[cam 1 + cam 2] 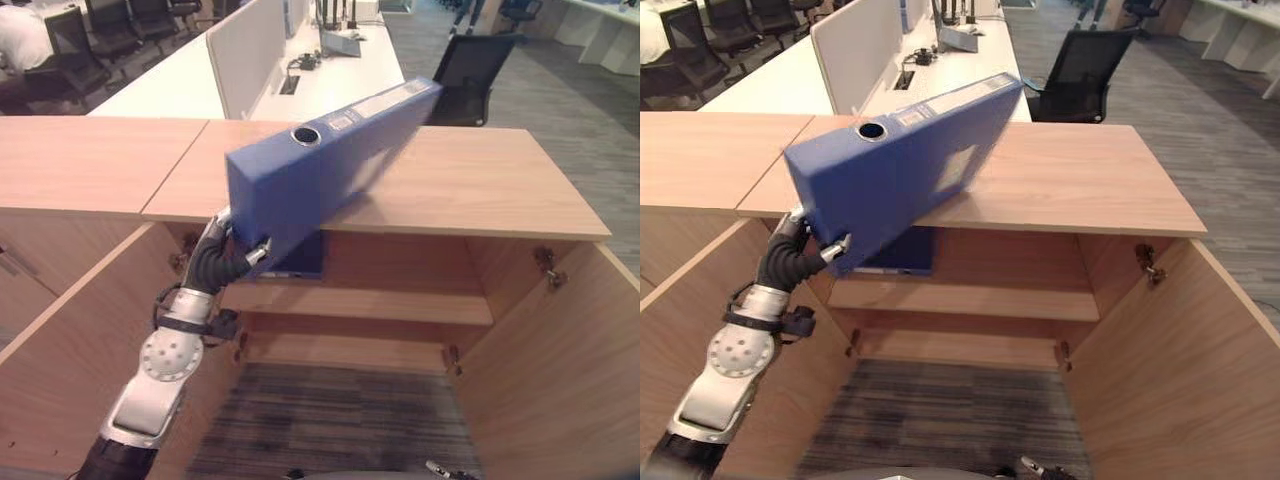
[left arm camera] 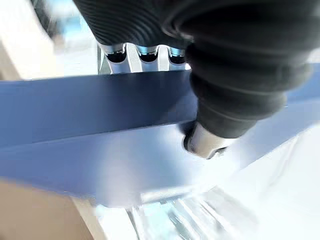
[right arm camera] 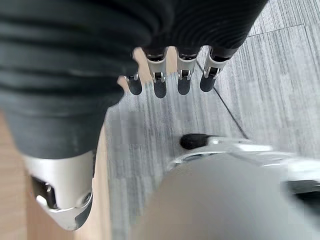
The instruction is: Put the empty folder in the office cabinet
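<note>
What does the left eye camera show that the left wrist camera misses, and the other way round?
The left eye view shows the open wooden cabinet, its inner shelf, a second blue folder lying flat inside, and the office desk behind. The left wrist view shows, from close up, the fingers over the folder's edge and the thumb against its face. Both show the left hand gripping the big blue ring-binder folder.

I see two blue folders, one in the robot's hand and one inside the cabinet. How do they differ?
The held folder hangs tilted above the cabinet top, pinched at its lower corner by the left hand; the folder inside lies flat on the upper shelf, untouched. The held folder shows its whole spine with a round finger hole; the folder inside is mostly hidden behind it. Both are blue.
</note>
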